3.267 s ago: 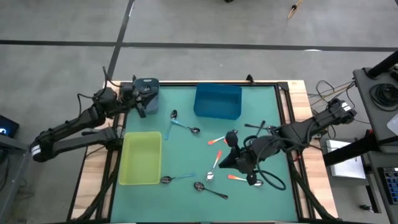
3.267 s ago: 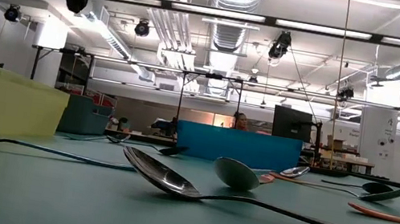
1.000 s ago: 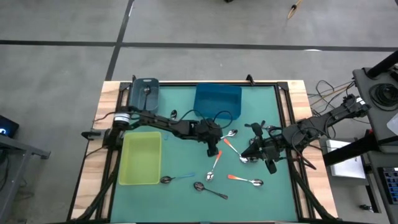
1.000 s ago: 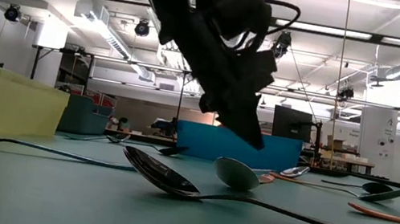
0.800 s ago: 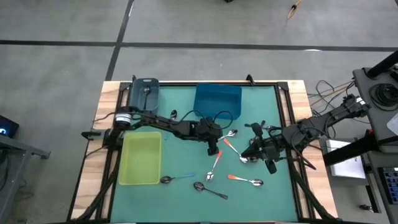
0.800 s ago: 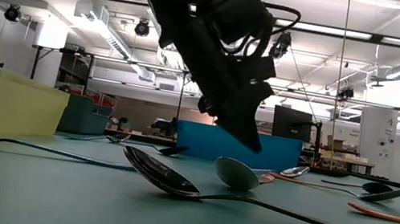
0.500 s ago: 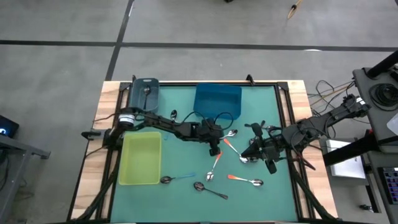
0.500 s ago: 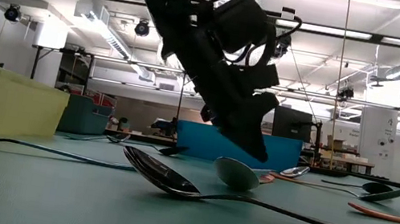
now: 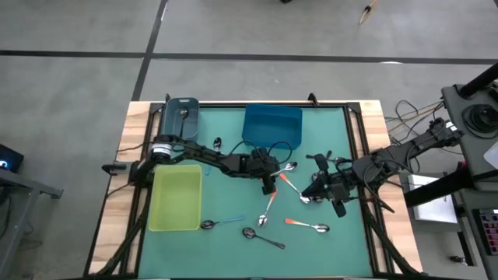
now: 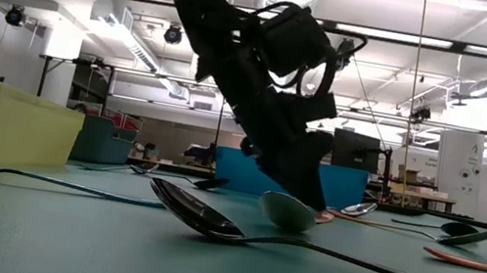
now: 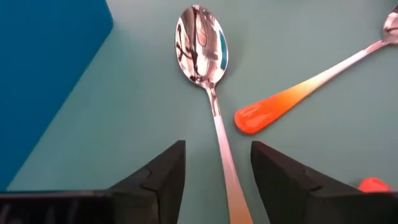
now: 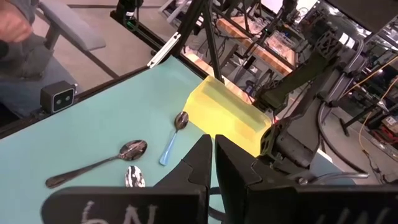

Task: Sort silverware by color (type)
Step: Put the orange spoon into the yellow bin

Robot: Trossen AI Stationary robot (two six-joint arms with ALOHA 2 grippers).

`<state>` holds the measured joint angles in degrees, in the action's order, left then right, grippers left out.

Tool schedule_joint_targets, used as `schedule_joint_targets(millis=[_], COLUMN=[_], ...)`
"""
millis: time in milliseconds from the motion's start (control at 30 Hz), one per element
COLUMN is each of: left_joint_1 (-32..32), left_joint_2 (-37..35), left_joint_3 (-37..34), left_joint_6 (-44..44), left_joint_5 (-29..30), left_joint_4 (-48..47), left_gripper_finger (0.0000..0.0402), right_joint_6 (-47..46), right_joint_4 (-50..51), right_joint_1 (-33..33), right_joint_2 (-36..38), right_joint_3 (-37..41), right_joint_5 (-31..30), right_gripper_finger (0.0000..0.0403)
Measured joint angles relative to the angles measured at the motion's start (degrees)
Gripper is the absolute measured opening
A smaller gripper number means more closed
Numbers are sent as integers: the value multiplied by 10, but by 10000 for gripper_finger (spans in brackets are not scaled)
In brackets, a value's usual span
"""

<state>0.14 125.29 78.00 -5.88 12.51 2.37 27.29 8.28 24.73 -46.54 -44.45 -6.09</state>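
Straddling one orange-handled spoon [image 11: 205, 68] with spread fingers, the left tool [image 11: 217, 180] hovers; right tool [image 12: 212, 163] clenched.

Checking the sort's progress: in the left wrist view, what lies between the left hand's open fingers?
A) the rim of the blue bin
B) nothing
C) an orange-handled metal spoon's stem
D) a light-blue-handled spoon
C: the orange-handled metal spoon runs between the left hand's spread fingers, its shiny bowl pointing away beside the blue bin.
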Motion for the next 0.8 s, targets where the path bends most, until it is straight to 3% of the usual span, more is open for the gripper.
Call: schedule_joint_targets(millis=[333,800], left_joint_1=[0,-1], left_joint_2=[17,19], left_joint_3=[1,1], left_joint_6=[-9,-39], left_joint_5=[2,1], left_joint_4=[22,19], left_gripper_finger=[154,59], right_joint_6=[0,3], right_joint_4=[4,4], right_joint_1=[0,0], right_joint_2=[0,0], right_joint_3=[0,0], right_joint_5=[0,0], right_gripper_finger=[13,13])
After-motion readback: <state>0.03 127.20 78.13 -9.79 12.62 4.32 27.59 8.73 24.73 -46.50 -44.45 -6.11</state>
